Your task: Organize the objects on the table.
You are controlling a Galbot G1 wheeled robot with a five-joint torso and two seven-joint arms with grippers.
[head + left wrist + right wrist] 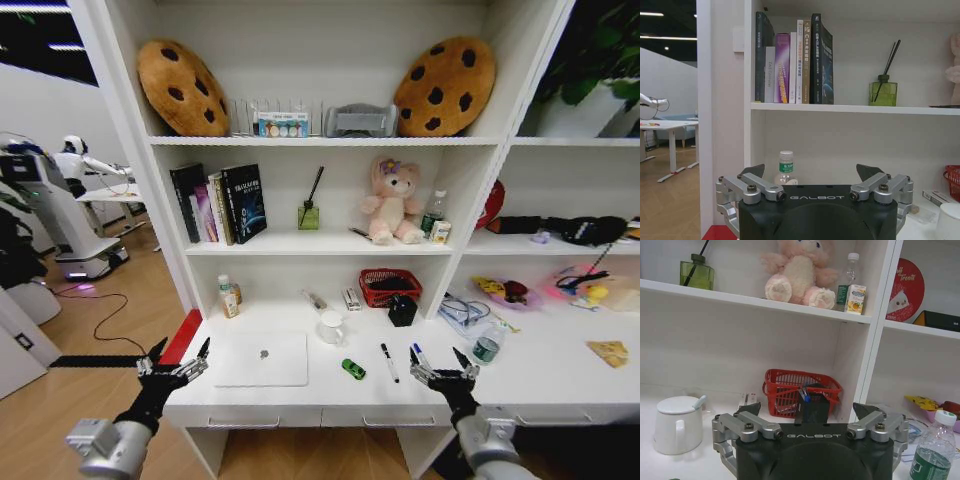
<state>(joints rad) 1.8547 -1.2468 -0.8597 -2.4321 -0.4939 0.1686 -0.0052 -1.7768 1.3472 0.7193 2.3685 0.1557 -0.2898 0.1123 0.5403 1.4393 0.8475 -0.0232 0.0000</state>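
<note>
On the white table (540,378) lie a shut silver laptop (262,360), a tiny green toy car (353,368) and two loose pens (389,362). Behind them stands a white lidded cup (332,327) (677,425). A small green-labelled bottle (228,297) (786,167) stands at the back left, and a flat yellowish piece (608,352) lies far right. My left gripper (180,358) (812,172) hovers open and empty over the table's front left corner, beside the laptop. My right gripper (437,356) (807,410) hangs open and empty at the front edge, just right of the pens.
A red basket (390,287) (800,385) and a black pen holder (402,310) stand toward the back, and a green-labelled water bottle (486,345) (932,450) stands at the right. Shelves above hold books (790,65), a green diffuser (883,92) and a pink plush bear (800,270). Drawers run below the front edge.
</note>
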